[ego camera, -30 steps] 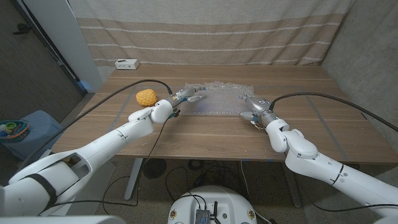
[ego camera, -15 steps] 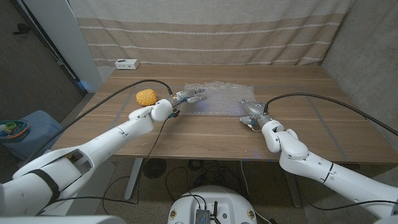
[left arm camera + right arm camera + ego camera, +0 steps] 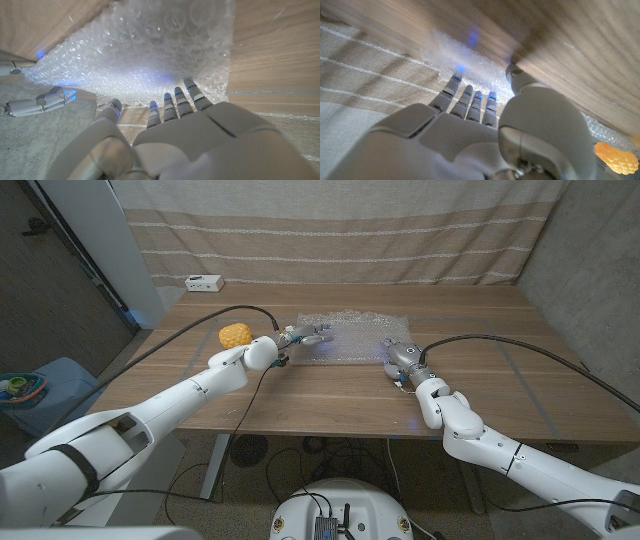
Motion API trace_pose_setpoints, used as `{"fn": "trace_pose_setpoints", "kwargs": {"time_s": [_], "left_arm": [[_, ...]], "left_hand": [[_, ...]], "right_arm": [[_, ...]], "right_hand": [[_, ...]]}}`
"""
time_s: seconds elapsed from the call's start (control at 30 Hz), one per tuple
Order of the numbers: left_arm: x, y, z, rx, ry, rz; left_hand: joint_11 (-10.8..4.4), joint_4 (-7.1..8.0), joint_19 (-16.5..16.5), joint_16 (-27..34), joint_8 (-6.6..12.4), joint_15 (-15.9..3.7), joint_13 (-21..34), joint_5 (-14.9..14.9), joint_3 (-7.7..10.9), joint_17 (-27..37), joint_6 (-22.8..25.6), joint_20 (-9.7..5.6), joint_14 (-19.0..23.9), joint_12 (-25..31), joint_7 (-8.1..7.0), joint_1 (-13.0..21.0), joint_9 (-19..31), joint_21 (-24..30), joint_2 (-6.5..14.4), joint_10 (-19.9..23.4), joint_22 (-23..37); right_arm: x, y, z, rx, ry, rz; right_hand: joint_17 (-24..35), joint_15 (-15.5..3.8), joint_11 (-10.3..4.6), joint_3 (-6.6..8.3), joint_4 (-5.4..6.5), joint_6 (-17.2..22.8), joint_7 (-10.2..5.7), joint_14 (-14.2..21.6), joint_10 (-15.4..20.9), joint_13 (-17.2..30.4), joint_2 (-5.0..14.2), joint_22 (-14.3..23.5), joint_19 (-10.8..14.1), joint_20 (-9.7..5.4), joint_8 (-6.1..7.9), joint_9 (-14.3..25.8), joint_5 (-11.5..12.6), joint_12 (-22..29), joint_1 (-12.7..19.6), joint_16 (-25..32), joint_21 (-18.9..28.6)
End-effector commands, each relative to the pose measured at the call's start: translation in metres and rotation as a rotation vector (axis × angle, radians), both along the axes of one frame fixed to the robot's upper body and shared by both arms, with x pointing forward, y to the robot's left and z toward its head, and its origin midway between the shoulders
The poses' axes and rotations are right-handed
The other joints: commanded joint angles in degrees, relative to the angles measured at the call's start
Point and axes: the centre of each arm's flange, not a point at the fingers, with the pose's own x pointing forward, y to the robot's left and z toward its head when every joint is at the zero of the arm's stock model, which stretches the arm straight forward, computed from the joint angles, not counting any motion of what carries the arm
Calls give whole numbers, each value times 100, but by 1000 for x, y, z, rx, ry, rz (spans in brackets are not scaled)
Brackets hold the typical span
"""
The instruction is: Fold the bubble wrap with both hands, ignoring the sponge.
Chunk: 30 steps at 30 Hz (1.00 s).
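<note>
The bubble wrap (image 3: 352,337) is spread flat on the wooden table (image 3: 500,395), past mid-table, between the two hands. The left hand (image 3: 303,334) is held at the sheet's near left corner, fingers (image 3: 176,100) apart and extended over the edge, nothing gripped. The right hand (image 3: 399,355) is placed at the near right edge, fingers (image 3: 470,97) likewise spread and empty. The sheet is judged light, limp and rather slick (likely to slide or crumple if pushed), so it is best pinched at the two near corners and lifted evenly. The yellow sponge (image 3: 234,336) is left well to the left, apart from the wrap.
</note>
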Motion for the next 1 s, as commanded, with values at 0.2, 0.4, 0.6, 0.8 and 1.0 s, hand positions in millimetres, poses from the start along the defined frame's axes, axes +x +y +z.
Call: {"fn": "trace_pose_setpoints", "kwargs": {"time_s": [0.2, 0.4, 0.6, 0.8, 1.0], "left_arm": [[-3, -3, -3, 36, 38, -36], [-5, 0, -3, 34, 42, -36], [-7, 2, -5, 29, 42, -37], [-7, 7, -7, 5, 51, -34], [-6, 11, -11, -38, 78, -47]], "left_hand": [[25, 55, 22, 15, 18, -55, 0, 43, -26, 13, -94, -23, -14, 33, -13, -99, 2, -26, -20, -18, 28], [30, 69, 30, 12, 25, -60, -3, 48, -38, 11, -110, -23, -17, 36, -15, -121, 2, -35, -30, -25, 28], [25, 84, 40, 9, 57, -57, -8, 55, -50, 7, -65, -27, -24, 37, 34, -148, 1, -50, -41, -43, 28], [55, 106, 81, 3, -6, -53, -20, 77, -74, -7, -364, -1, -24, 55, 390, -203, -9, -104, -75, -62, 27], [159, 110, 135, -1, 17, 11, -25, 83, -88, -11, -432, 37, -29, 59, 528, -226, -10, -118, -98, -74, 26]], "right_arm": [[11, 3, -3, -89, -380, 95], [9, 6, 7, -135, -492, 161], [9, 13, 20, -173, -576, 220], [11, 23, 30, -201, -657, 297], [14, 32, 32, -211, -710, 376]], "right_hand": [[-39, -1016, -243, -163, 66, 3276, 108, 1833, 2452, -90, 353, 39, 1102, -124, 919, -6, -103, 564, 512, 793, 316], [13, -1073, -338, -212, 44, 3629, 138, 1908, 2707, -95, 423, 47, 1163, -214, 1015, -8, -120, 586, 624, 871, 352], [0, -1068, -333, -201, 37, 3666, 117, 1919, 2739, -96, 433, 48, 1200, -234, 1018, -11, -116, 580, 654, 857, 371], [-17, -1086, -389, -196, 18, 3753, 109, 1927, 2741, -98, 422, 49, 1207, -264, 1036, -14, -112, 555, 695, 837, 378], [-10, -1099, -424, -219, 5, 3808, 85, 1937, 2754, -98, 404, 50, 1217, -295, 1039, -19, -110, 537, 738, 844, 388]]}}
